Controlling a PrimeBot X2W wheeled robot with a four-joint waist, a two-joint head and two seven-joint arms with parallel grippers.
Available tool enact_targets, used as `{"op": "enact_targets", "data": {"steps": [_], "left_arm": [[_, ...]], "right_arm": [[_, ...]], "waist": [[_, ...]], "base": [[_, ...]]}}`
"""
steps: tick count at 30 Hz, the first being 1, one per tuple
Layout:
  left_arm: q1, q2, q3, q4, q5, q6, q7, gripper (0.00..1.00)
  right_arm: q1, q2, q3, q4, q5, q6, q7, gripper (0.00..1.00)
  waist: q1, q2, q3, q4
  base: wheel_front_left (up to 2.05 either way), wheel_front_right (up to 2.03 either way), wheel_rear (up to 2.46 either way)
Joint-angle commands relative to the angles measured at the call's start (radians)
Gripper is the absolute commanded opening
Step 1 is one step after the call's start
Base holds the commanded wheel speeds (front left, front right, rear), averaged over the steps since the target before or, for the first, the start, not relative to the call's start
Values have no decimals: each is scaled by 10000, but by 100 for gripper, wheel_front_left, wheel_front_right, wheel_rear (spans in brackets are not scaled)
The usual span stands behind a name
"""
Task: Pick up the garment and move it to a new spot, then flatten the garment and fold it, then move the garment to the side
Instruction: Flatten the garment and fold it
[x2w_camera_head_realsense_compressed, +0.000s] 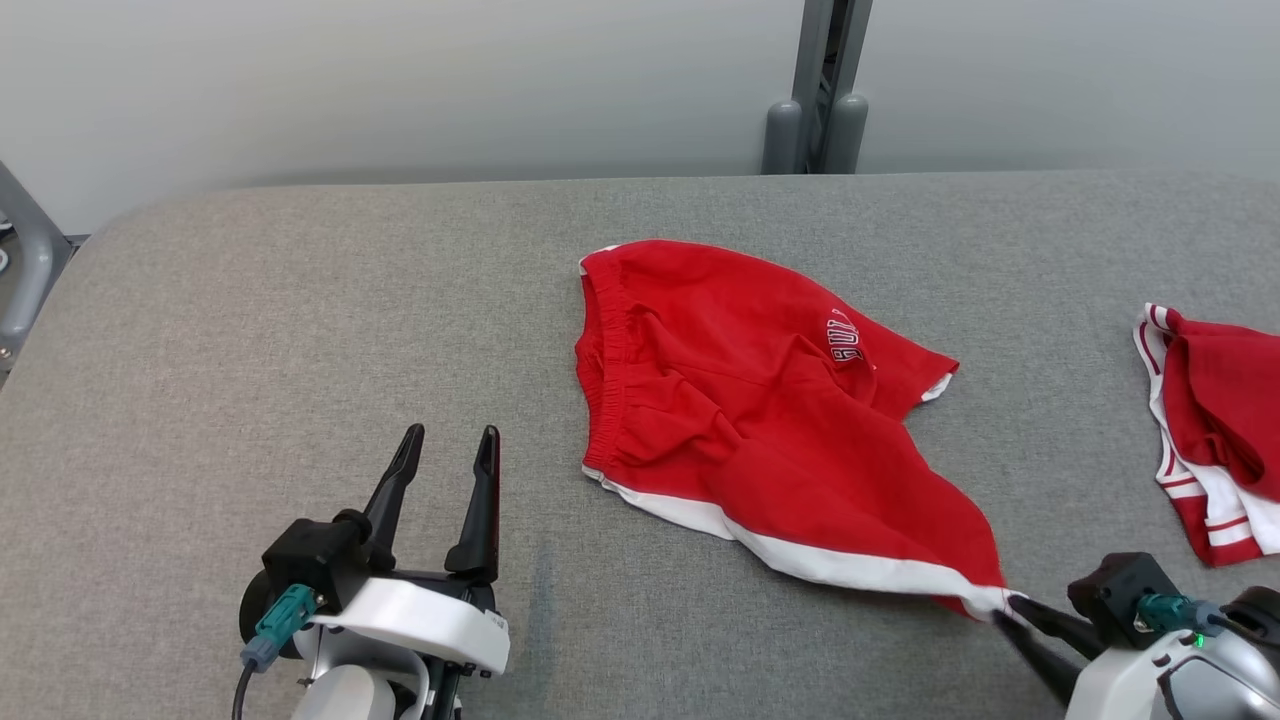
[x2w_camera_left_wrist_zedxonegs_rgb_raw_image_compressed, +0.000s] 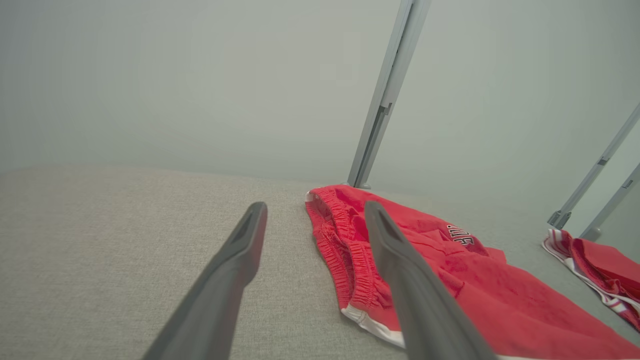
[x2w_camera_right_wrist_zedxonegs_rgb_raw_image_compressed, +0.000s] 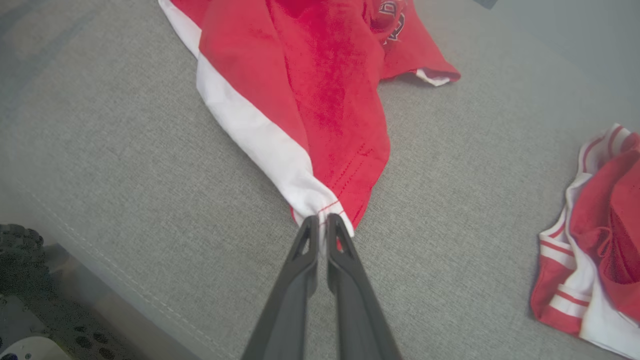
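Nearest the robot, the right claw (x2w_camera_right_wrist_zedxonegs_rgb_raw_image_compressed: 322, 220) is clenched on the white-hemmed corner of the red garment (x2w_camera_head_realsense_compressed: 760, 400), with the cloth pinched between its pressed-together fingers. The left claw (x2w_camera_head_realsense_compressed: 450, 435) hangs released, fingers spread, above the grey surface (x2w_camera_head_realsense_compressed: 300, 330) just left of the waistband. The garment lies rumpled mid-surface, one leg stretched toward the right claw. A second red-and-white garment (x2w_camera_head_realsense_compressed: 1215, 430) sits well apart at the right, and a grey post (x2w_camera_head_realsense_compressed: 825, 90) stands beyond the far edge. This looks like the flattening step; next, the right claw likely lets go of the corner
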Motion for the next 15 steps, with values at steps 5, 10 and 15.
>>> {"op": "enact_targets", "data": {"steps": [5, 10, 15], "left_arm": [[-34, 44, 65, 74, 112, -66, -48, 100], [33, 44, -23, 85, 113, -66, -46, 100], [6, 44, -53, 12, 132, -34, -48, 100]], "right_arm": [[-396, 725, -725, -24, 4, -9, -561, 100], [-950, 1669, -1471, 355, -407, -8, -1899, 100], [-1399, 3132, -2373, 1066, -198, -8, -3740, 100]], "waist": [[0, -1, -69, -20], [0, -1, -150, -47], [0, -1, -107, -123]], "base": [[0, 0, 0], [0, 0, 0], [0, 0, 0]]}}
